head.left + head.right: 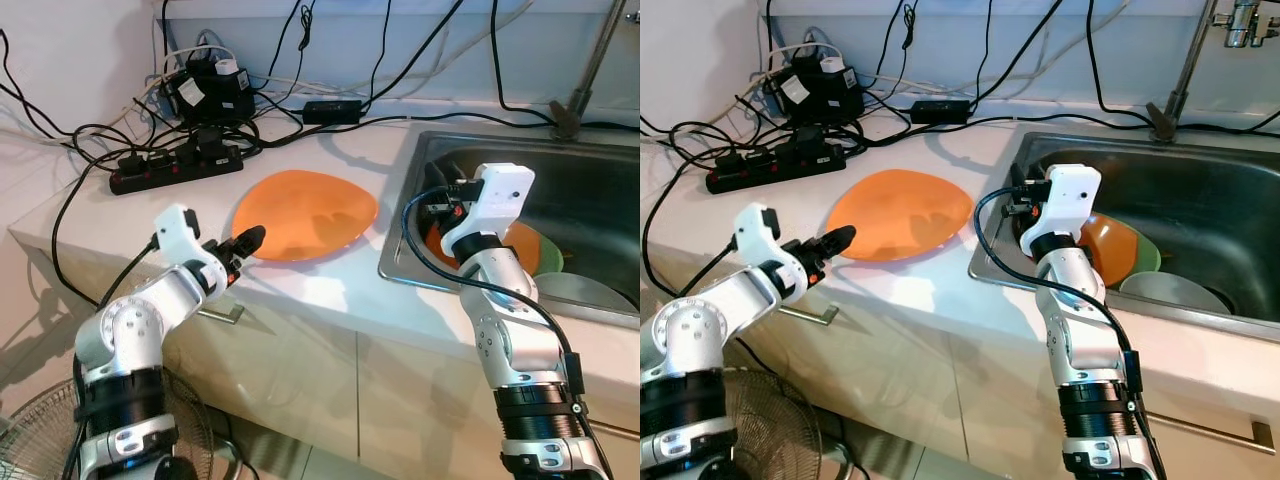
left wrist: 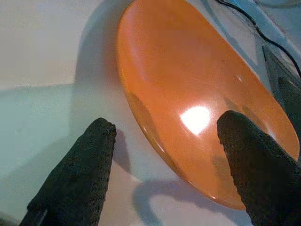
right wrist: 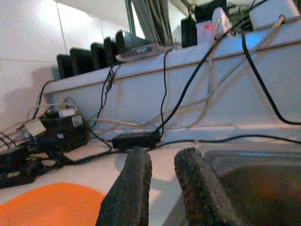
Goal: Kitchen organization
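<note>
Left end effector (image 1: 248,240) low over the tabletop (image 1: 330,290), fingers spread wide, tips at the near rim of the orange plate (image 1: 305,213), not yet gripping. Plate lies flat on the tabletop, just beside the sink (image 1: 600,180).

Right end effector (image 3: 162,188) over the sink's near-left corner, fingers slightly parted, empty.

Step in hand, likely: pick up the plate. Next: straddle the rim, pinch.

In the sink: orange bowl (image 1: 1110,245), apparently on green (image 1: 1150,250) and pale dishes (image 1: 1175,292). Farther back, power strip (image 1: 175,168), cables.
</note>
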`<state>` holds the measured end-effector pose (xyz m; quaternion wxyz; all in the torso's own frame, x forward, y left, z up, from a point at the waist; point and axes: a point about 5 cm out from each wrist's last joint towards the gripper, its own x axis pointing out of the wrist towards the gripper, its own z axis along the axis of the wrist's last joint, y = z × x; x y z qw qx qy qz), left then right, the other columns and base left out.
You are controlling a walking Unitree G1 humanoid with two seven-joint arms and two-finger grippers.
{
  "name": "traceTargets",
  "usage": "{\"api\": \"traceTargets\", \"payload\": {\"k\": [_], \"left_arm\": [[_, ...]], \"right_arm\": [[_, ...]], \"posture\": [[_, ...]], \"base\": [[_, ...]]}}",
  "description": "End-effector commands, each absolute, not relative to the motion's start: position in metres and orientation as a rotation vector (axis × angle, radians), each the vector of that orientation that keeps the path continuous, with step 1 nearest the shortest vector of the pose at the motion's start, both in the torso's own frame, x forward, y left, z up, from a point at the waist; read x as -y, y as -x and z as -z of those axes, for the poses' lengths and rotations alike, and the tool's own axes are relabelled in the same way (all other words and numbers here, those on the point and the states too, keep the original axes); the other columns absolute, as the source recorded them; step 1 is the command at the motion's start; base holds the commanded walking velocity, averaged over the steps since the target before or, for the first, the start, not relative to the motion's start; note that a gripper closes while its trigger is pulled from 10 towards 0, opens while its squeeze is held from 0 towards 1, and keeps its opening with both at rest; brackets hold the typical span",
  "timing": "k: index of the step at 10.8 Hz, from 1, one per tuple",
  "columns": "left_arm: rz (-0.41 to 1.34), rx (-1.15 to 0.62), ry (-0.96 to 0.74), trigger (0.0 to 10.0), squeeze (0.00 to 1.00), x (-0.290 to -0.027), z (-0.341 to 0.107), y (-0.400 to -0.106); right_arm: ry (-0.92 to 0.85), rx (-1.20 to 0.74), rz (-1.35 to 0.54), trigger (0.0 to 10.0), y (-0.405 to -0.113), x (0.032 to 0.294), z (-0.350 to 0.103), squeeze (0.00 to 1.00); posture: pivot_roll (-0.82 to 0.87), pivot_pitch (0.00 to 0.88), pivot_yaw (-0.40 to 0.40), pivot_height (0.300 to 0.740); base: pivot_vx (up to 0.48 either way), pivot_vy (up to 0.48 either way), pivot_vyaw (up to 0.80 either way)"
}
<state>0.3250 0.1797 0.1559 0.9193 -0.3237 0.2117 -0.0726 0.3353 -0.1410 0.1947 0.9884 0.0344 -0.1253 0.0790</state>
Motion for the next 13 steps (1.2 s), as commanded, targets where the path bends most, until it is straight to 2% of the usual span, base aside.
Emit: {"api": "traceTargets", "payload": {"k": [1, 3, 9, 10, 11, 13], "left_arm": [[0.13, -0.47, 0.669, 10.0, 0.0, -0.182, -0.152, -0.325], [0.131, -0.493, 0.683, 10.0, 0.0, -0.177, -0.151, -0.327], [0.239, -0.539, 0.719, 10.0, 0.0, -0.138, -0.156, -0.351], [0.241, -0.55, 0.732, 6.4, 0.0, -0.134, -0.153, -0.354], [0.241, -0.552, 0.739, 0.0, 0.0, -0.132, -0.152, -0.354], [0.246, -0.549, 0.773, 0.0, 0.0, -0.126, -0.152, -0.357]], "right_arm": [[-0.066, 0.254, -0.171, 10.0, -0.336, 0.136, -0.197, 0.0], [-0.065, 0.254, -0.174, 10.0, -0.336, 0.136, -0.197, 0.0], [-0.069, 0.253, -0.172, 10.0, -0.335, 0.134, -0.197, 0.0], [-0.068, 0.253, -0.168, 10.0, -0.335, 0.134, -0.196, 0.0], [-0.068, 0.252, -0.167, 10.0, -0.335, 0.134, -0.196, 0.0], [-0.068, 0.252, -0.167, 10.0, -0.335, 0.135, -0.197, 0.0]], "posture": [[0.08, 0.0, 0.143, 0.74], [0.08, 0.0, 0.143, 0.74], [0.06, 0.0, 0.163, 0.74], [0.06, 0.0, 0.166, 0.74], [0.06, 0.0, 0.166, 0.74], [0.06, 0.0, 0.161, 0.74]], "base": [[0.0, 0.0, 0.0], [0.0, 0.0, 0.0], [0.0, 0.0, 0.0], [0.0, 0.0, 0.0], [0.0, 0.0, 0.0], [0.0, 0.0, 0.0]]}}
